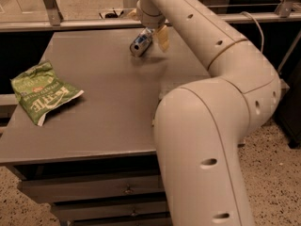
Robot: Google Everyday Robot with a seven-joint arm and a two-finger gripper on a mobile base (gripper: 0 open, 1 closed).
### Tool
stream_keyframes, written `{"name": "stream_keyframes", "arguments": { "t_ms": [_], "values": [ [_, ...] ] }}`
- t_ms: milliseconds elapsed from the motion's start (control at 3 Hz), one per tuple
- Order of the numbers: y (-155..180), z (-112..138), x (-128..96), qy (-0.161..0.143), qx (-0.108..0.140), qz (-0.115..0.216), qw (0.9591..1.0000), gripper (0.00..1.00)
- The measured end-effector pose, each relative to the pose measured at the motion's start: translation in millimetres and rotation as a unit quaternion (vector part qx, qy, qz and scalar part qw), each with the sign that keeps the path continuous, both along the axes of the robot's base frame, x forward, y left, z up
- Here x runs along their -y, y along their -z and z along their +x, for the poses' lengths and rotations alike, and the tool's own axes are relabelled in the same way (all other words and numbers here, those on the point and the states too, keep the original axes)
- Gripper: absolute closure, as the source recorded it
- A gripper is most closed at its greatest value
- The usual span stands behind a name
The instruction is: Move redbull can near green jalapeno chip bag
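Note:
The redbull can lies on its side near the far edge of the grey table, its shiny end facing the camera. My gripper hangs right over it at the table's far side, open. One cream finger stands just right of the can, and the can is not lifted. The green jalapeno chip bag, crinkled with white lettering, lies flat near the table's left edge, well apart from the can and the gripper.
My arm's big elbow fills the right foreground and hides the table's right part. A metal rail runs behind the table. Drawers are under the table's front edge.

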State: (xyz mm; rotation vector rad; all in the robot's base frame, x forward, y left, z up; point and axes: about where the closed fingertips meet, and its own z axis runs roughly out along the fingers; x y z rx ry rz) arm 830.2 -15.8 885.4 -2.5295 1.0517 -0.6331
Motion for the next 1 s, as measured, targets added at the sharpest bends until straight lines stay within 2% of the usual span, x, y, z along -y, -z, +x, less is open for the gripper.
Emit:
{"name": "stream_keyframes", "arguments": {
  "t_ms": [667,1000],
  "values": [
    [26.6,-0.4,-4.2,-0.010,-0.049,-0.049,0.9975,0.00],
    [33.6,-4.3,-7.8,-0.025,-0.068,-0.063,0.9954,0.24]
  ]
}}
